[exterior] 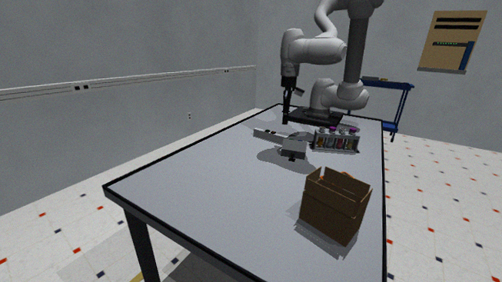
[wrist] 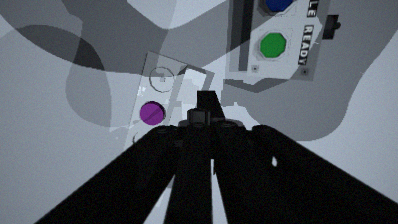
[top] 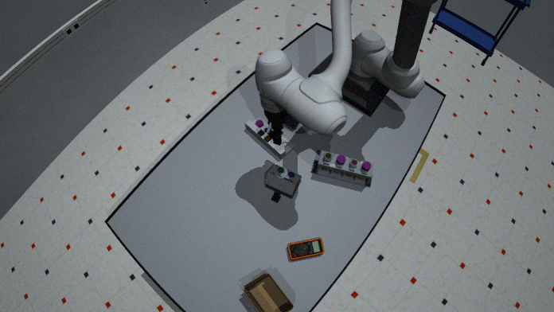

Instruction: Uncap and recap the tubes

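Note:
The cap tray [top: 266, 136] lies near the arm's base, with two purple caps [top: 259, 123] sitting in its nests, one of them in an end nest. In the wrist view one cap [wrist: 151, 113] sits beside an empty nest ring [wrist: 162, 80]. My gripper [top: 276, 139] hangs above the tray with its fingers [wrist: 202, 116] shut and nothing between them. They hide part of the tray. The tube rack [top: 342, 168] holds two tubes with purple caps [top: 341, 159] [top: 366, 165] and two without caps [top: 327, 156] [top: 353, 163]. The key housing [top: 282, 180] carries the green READY key [wrist: 273, 45] and the blue key [wrist: 278, 4], both unlit.
An orange multimeter [top: 306, 248] and an open cardboard box [top: 267, 296] lie toward the table's far end. The arm's base plate [top: 364, 95] stands behind the tray. A blue cart [top: 477, 28] is off the table.

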Controlling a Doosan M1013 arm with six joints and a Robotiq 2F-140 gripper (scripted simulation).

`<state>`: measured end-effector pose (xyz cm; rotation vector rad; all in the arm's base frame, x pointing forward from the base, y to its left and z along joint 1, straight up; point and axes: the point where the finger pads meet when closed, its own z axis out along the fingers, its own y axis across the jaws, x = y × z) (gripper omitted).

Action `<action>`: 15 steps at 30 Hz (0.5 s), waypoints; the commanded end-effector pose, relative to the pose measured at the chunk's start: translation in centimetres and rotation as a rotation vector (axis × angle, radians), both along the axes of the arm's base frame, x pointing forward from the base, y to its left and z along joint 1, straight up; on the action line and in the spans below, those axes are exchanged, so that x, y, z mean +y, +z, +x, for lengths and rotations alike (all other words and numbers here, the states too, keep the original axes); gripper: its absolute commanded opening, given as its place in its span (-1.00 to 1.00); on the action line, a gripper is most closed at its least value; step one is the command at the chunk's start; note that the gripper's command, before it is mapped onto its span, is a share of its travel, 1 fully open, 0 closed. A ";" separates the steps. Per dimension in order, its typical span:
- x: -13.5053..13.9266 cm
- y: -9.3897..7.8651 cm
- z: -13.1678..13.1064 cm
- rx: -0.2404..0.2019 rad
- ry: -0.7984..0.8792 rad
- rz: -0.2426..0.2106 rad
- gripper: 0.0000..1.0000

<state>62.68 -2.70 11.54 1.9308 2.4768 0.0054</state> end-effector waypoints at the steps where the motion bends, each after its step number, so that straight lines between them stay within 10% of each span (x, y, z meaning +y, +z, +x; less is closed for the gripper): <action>1: 3.1 -0.6 1.5 0.001 -0.004 -0.005 -0.80; 15: 11.0 -2.1 4.8 0.001 -0.004 -0.004 -0.80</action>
